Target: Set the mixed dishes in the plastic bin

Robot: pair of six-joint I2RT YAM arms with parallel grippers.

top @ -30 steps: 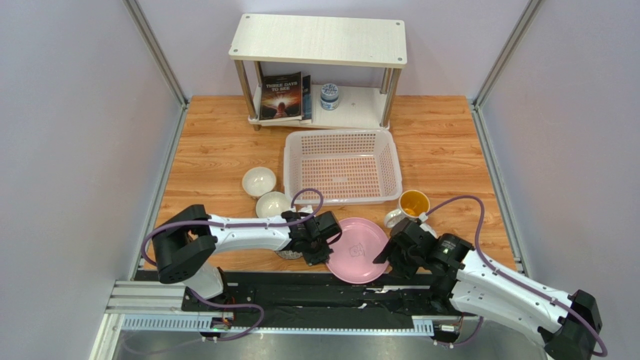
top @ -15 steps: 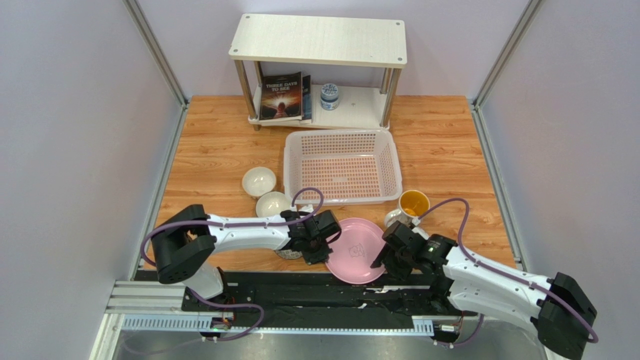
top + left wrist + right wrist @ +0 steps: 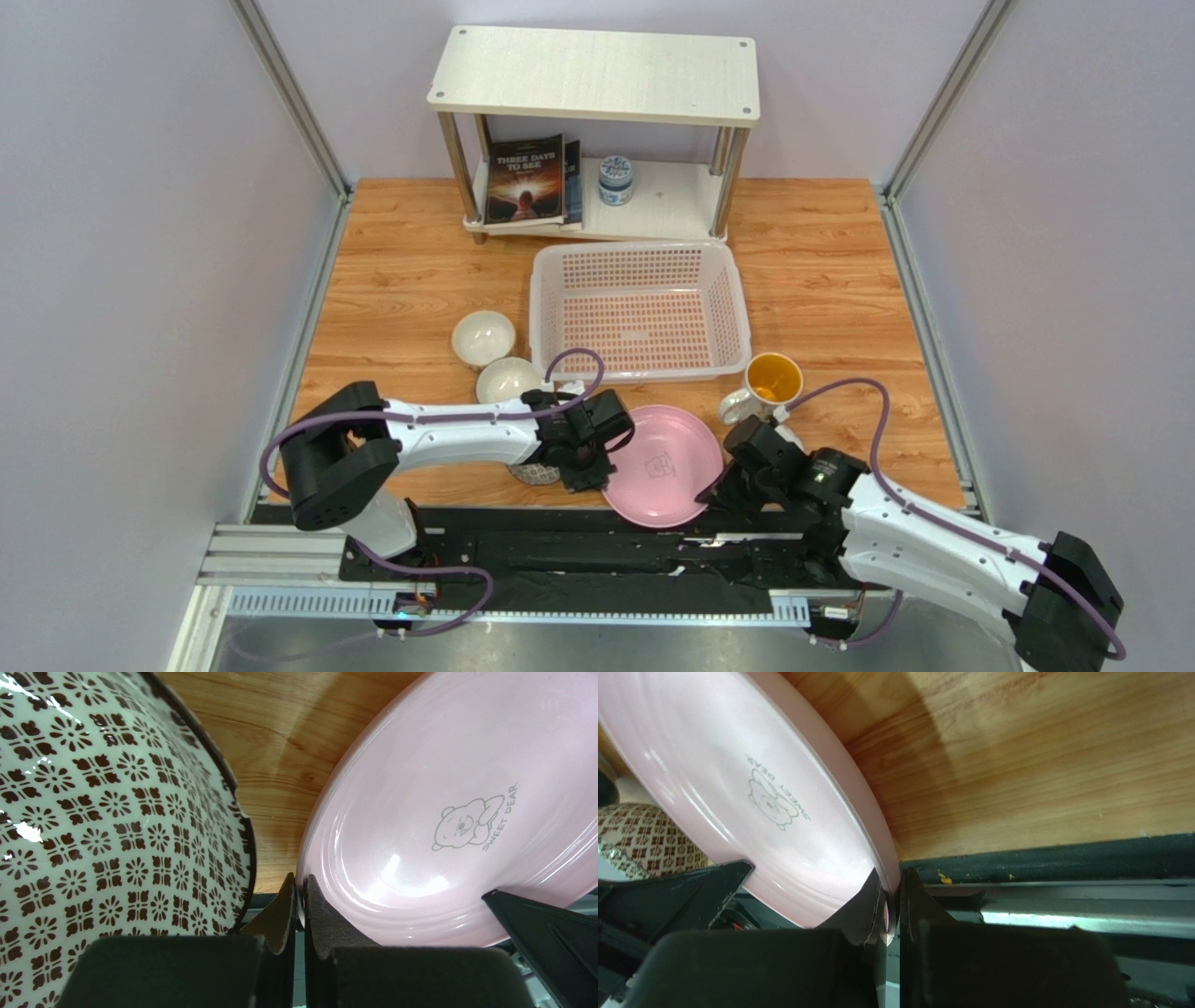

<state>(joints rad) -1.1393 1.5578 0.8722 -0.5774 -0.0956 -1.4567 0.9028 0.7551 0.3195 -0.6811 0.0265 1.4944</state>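
Note:
The pink plate [image 3: 662, 462] [image 3: 435, 812] [image 3: 773, 812] sits at the table's near edge, gripped from both sides. My left gripper [image 3: 608, 472] [image 3: 302, 882] is shut on its left rim, and my right gripper [image 3: 728, 485] [image 3: 892, 878] is shut on its right rim. A dark-patterned bowl [image 3: 105, 812] [image 3: 535, 476] lies just left of the left gripper, mostly hidden under that arm from above. Two white bowls [image 3: 483, 338] [image 3: 508, 380] stand left of the plastic bin [image 3: 540, 315], which holds nothing. The mug [image 3: 772, 380] with its yellow inside stands by the bin's near right corner.
A white two-tier shelf [image 3: 596, 77] stands behind the bin, holding a book [image 3: 526, 179] and a small blue-white jar [image 3: 615, 179]. A black rail [image 3: 561, 560] runs along the table's near edge, right below the plate. Grey walls close in both sides.
My right gripper has closed from open onto the plate's right rim, and its arm has dropped lower. The left gripper has kept its grip and stayed put.

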